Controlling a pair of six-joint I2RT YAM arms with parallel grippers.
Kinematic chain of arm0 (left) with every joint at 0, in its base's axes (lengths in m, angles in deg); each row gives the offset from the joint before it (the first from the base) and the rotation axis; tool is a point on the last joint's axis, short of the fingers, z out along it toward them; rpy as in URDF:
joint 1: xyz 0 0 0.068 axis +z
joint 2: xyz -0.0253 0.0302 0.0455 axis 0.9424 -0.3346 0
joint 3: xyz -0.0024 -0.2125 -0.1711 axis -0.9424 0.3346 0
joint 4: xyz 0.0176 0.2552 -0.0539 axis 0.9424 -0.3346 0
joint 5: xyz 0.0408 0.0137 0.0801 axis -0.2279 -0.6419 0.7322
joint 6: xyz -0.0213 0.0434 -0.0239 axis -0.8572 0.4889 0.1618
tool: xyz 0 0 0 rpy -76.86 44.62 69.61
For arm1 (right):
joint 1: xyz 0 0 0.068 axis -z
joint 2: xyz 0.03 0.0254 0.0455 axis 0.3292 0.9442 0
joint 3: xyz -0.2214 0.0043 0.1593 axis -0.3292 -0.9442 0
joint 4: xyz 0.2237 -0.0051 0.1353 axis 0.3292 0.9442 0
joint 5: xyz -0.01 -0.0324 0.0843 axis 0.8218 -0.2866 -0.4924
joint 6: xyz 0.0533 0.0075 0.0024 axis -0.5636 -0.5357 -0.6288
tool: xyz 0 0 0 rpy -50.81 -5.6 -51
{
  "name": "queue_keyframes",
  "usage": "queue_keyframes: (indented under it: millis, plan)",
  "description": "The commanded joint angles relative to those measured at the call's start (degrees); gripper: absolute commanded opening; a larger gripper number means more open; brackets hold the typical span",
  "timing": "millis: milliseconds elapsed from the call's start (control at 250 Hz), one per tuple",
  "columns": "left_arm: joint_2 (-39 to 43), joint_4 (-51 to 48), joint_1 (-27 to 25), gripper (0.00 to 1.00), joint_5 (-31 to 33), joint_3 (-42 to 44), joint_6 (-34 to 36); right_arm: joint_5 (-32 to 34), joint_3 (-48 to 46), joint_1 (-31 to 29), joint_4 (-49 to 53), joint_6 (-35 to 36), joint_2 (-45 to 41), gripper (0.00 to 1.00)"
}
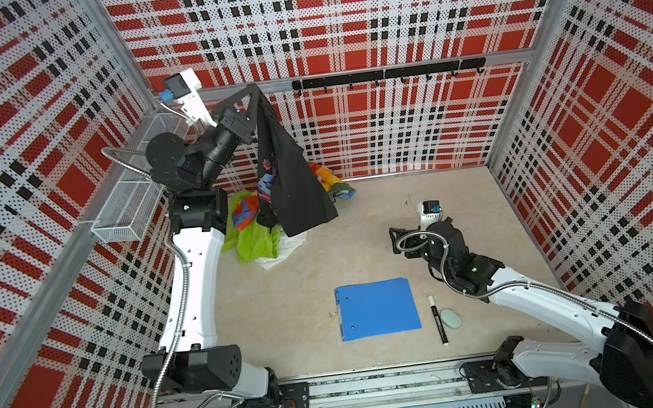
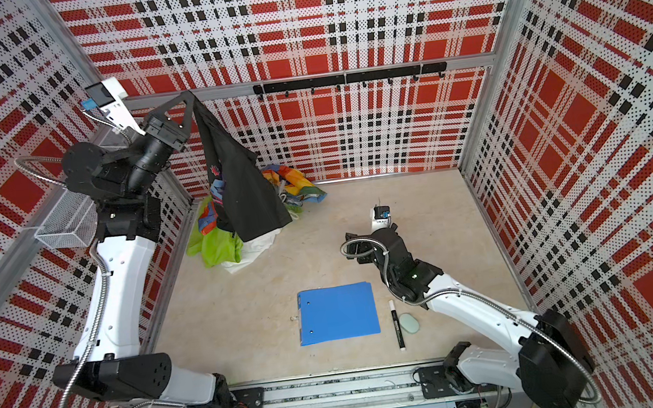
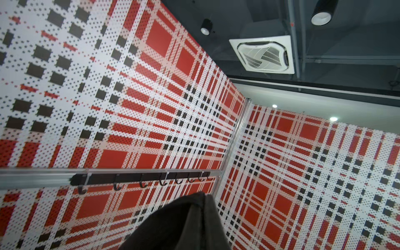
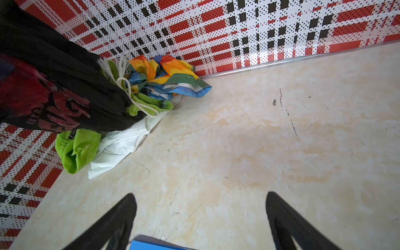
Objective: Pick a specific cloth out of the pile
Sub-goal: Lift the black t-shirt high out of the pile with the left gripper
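Not much to read here, honestly. The black soft fabric cloth [image 4: 65, 71] has big cracked red block letters printed on it. In the right wrist view one looks like a "G", and the rest is folded up and too blurry to make out. The black-and-white marker pen [image 1: 437, 320] has a label, way too small to read. Same for the little black tag on the lime-green garment [image 4: 75, 151].

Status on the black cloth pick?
Left claw shut on black cloth, raised high. Hem hangs by pile, clearance unclear. Right claw open, empty. Nothing blocking.
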Motion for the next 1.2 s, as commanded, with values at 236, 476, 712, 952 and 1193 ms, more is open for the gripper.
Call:
queue_keyframes:
  millis: [236,476,712,952,1193]
  plan:
    - [-4.77,8.32,0.16,0.0,1.98,-12.55,-8.09,0.63,-0.87,-0.37,-2.54,-1.04,-2.34,1.0]
    - [-5.93,9.22,-2.66,0.0,2.79,-13.24,-8.05,1.8,-2.22,-0.32,-2.37,-1.88,-4.76,1.0]
    - [-9.02,8.2,-7.84,0.0,4.43,-16.19,-6.25,1.9,-2.32,-0.32,-1.65,-2.15,-6.45,1.0]
    - [-14.89,8.18,-16.32,0.0,7.38,-20.45,-3.87,3.82,-3.7,0.33,-0.31,-3.09,-9.25,1.0]
    - [-23.28,8.1,-23.19,0.0,9.25,-31.06,-4.27,9.98,-8.04,2.29,2.81,-8.14,-15.18,1.0]
